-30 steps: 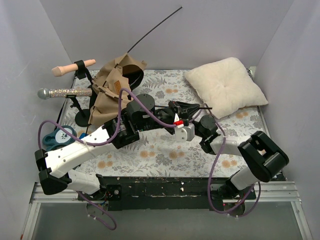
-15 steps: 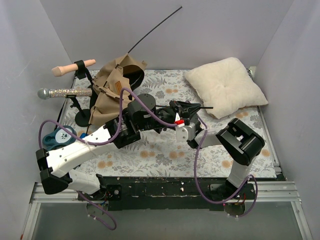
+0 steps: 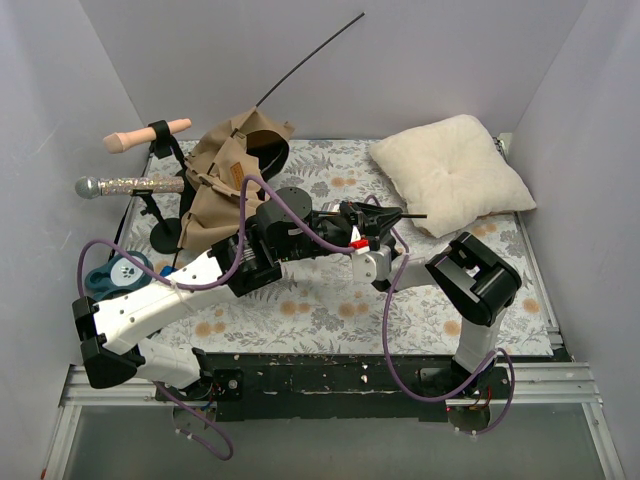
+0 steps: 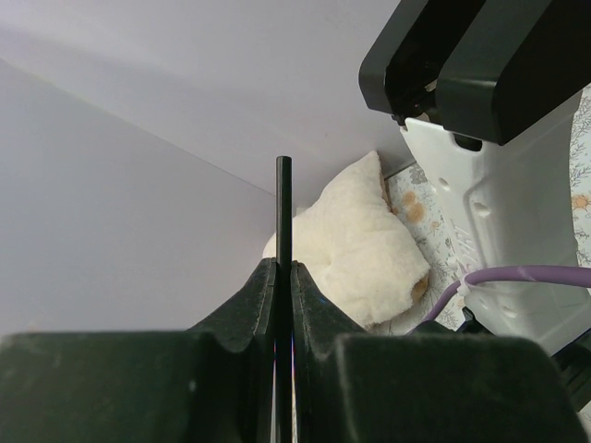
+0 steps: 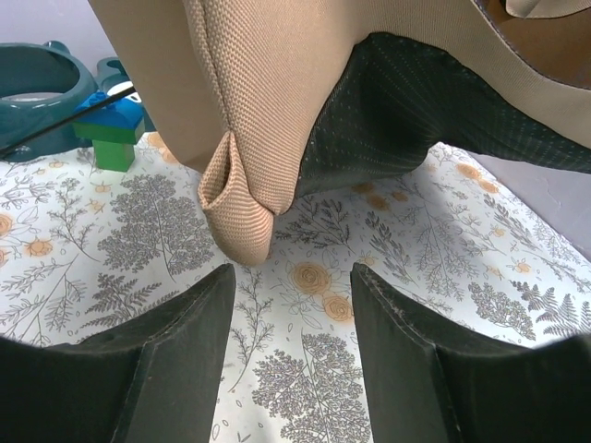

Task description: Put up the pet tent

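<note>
The tan fabric pet tent with black trim [image 3: 228,175] is seen unassembled, heaped in a slack bundle at the left rear of the flower-printed surface [image 3: 330,305]. It lies well apart from the cream square pillow [image 3: 450,172] at the right rear.

A thin black pole [image 4: 283,198] is clamped between the closed fingers of the left pincer [image 4: 284,268], with a short free end protruding toward the pillow. The hold so near the tip is judged to be meant for steering that end. Whether this pole is one piece with the long black rod [image 3: 310,58] rising from the fabric toward the back wall cannot be told.

The right pincer [image 5: 291,272] is held low over the surface, its fingers spread and nothing between them. It is aimed at a hanging tan fabric fold [image 5: 235,208] at the tent's lower edge. This fold is probably the pocket in which a pole end is to be seated, so a grip on it is judged the likely next step.
</note>
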Tool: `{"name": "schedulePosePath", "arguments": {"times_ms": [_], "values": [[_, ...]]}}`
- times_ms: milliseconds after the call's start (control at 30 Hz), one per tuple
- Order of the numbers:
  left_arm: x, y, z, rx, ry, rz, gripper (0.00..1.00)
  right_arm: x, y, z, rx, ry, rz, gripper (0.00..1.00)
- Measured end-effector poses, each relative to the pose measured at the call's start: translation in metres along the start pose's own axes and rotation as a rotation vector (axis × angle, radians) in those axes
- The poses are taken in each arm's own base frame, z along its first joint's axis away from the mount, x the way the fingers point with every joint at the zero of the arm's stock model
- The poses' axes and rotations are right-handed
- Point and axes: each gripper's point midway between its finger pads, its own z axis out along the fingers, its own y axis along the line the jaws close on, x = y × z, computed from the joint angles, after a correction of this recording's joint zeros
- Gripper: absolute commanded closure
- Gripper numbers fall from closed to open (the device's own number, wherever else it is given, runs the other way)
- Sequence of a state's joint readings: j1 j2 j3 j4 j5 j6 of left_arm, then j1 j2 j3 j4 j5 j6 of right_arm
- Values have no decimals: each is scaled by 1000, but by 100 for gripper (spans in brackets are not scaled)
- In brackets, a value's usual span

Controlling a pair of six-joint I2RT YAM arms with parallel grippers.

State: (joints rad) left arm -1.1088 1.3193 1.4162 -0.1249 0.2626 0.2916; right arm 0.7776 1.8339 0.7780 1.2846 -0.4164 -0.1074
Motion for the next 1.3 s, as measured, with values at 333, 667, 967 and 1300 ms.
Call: {"name": "schedulePosePath", "arguments": {"times_ms": [333, 667, 967, 1300], "values": [[2, 0, 0, 3, -2, 0, 100, -11, -3, 7, 6, -28, 15, 44], [4, 4, -1, 0, -7, 1, 100, -16, -4, 10, 15, -39, 19, 46], [8, 4, 0, 4, -4, -2, 100, -16, -3, 10, 15, -40, 35, 40], [13, 1, 3, 16, 0, -7, 100, -18, -1, 12, 10, -44, 34, 53]]}}
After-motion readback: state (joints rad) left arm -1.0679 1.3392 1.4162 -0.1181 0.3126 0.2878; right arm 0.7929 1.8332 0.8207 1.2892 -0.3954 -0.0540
